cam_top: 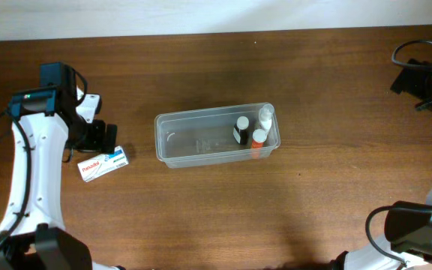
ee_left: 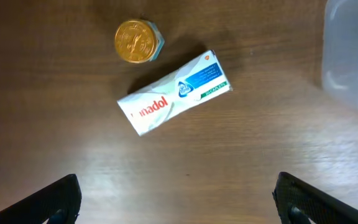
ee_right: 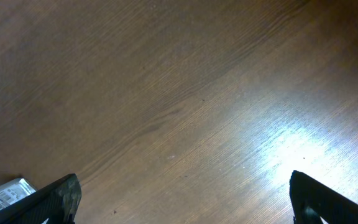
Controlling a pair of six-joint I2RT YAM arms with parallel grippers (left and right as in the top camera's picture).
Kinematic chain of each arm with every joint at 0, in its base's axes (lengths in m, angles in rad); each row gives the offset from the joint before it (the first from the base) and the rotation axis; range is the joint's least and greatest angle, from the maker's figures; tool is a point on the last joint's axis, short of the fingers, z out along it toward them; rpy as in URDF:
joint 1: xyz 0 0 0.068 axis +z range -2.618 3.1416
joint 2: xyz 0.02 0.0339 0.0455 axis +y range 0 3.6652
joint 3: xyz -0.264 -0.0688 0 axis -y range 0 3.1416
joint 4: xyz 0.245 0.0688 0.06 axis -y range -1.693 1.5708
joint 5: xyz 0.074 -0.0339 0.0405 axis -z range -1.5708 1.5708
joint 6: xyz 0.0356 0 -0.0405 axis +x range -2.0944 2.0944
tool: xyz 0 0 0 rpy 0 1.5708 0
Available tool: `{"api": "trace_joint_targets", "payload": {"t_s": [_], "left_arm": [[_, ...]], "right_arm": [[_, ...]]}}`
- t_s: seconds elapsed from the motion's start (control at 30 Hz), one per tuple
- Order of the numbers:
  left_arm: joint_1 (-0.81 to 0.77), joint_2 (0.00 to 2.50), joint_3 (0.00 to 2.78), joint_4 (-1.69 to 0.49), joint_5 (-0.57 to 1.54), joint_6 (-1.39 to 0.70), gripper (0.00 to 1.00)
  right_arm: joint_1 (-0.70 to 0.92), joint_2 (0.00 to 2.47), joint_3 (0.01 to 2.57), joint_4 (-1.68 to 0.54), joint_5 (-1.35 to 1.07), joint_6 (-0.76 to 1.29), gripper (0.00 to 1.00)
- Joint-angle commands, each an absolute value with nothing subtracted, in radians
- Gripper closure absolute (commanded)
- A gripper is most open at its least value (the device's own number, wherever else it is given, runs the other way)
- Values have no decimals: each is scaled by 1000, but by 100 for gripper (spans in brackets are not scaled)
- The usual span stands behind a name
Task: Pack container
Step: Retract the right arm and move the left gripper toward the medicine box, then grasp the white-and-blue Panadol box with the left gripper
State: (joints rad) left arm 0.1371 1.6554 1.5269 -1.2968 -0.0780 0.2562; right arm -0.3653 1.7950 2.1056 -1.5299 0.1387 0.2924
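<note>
The clear, translucent plastic rectangular tub, the container, lies lengthwise in the middle of the brown wooden table. Three small things stand upright and close together at its right end: a black bottle with a white cap, a pale bottle in the far corner and a white-capped orange bottle against the near wall. The rest of the container's floor is bare, leaving room for more. Left of the container and apart from it, a white cardboard Panadol box with blue and red print lies flat and askew. A small round gold-lidded jar stands behind the middle of the box's long side. The left gripper hangs above these two with its jaws spread wide and empty, probably placed there to take one of them next. The right gripper, well off to the container's right, also has its jaws wide apart on nothing. It looks down on bare wood, likely parked clear of the left arm's work
</note>
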Motion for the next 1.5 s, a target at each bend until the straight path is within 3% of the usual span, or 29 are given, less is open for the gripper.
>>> {"api": "trace_joint_targets", "payload": {"t_s": [0.0, 0.47, 1.4, 1.47], "left_arm": [[141, 1691, 1519, -1296, -94, 448, 1], [141, 1880, 1519, -1299, -95, 753, 1], [136, 2174, 1519, -1200, -79, 757, 1], [136, 2174, 1519, -1192, -50, 757, 6]], "right_arm": [[-368, 1790, 2110, -1529, 150, 305, 2], [-368, 1790, 2110, -1529, 150, 305, 2], [-367, 1790, 2110, -1529, 150, 305, 2], [-367, 1790, 2110, -1529, 150, 305, 2]]}}
